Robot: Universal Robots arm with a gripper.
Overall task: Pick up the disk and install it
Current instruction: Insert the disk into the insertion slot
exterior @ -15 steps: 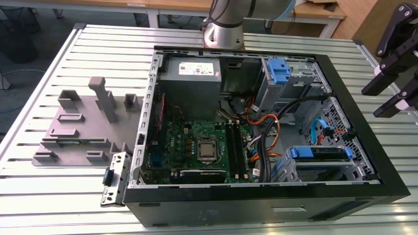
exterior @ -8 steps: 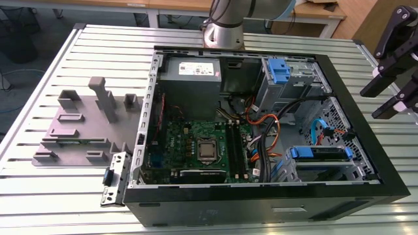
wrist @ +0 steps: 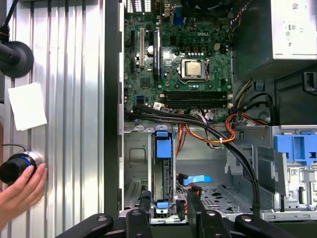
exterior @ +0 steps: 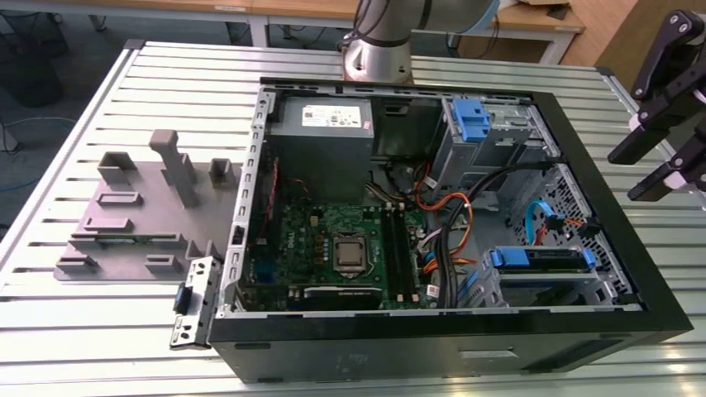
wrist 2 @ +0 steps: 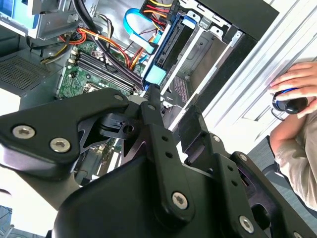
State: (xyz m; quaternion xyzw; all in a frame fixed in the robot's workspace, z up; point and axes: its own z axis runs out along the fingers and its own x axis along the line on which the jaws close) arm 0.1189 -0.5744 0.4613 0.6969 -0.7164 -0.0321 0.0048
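1. Robot arm (exterior: 381, 33): a silver-grey cylindrical column with a dark band near its base.
2. Gripper (exterior: 670, 107): matte black linkage bars, angular and jointed.
3. In the second wrist view, silver screws (wrist 2: 180, 200) dot the black gripper plates.
4. Person's sleeve (wrist 2: 297, 158): light beige fabric.
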